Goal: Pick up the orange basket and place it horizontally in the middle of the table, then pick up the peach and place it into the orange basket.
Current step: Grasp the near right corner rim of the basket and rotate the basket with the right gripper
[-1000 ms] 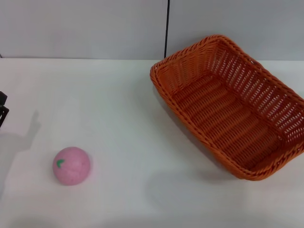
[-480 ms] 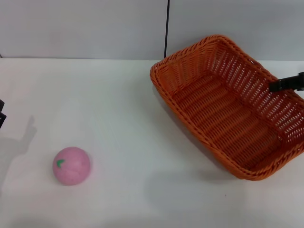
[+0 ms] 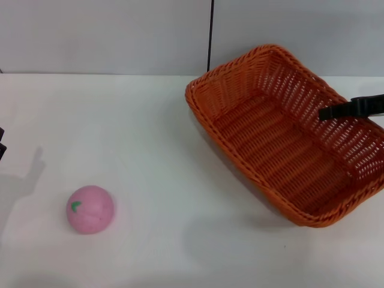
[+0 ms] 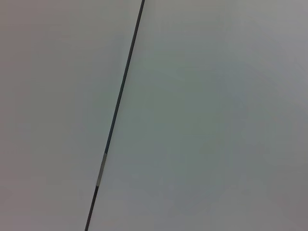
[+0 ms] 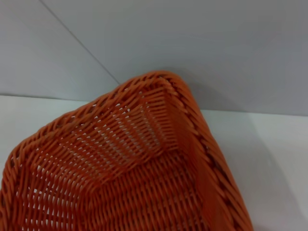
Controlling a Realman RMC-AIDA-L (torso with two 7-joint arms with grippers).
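Observation:
The orange basket (image 3: 282, 150) lies at an angle on the right half of the white table (image 3: 156, 132), open side up and with nothing in it. My right gripper (image 3: 327, 111) comes in from the right edge as a dark bar over the basket's far right rim, its tip above the inside of the basket. The right wrist view looks down into a corner of the orange basket (image 5: 144, 159) from close by. The pink peach (image 3: 90, 209) with its green leaf mark rests on the table at the front left, far from both grippers. A dark bit of my left arm (image 3: 2, 144) shows at the left edge.
A grey wall (image 3: 120, 36) with a dark vertical seam (image 3: 210, 36) runs behind the table. The left wrist view shows only this wall and the seam (image 4: 118, 106). White tabletop stretches between the peach and the basket.
My right gripper has come in from the right and reached further left over the basket's rim. The basket has shifted slightly to the left. The peach has not moved.

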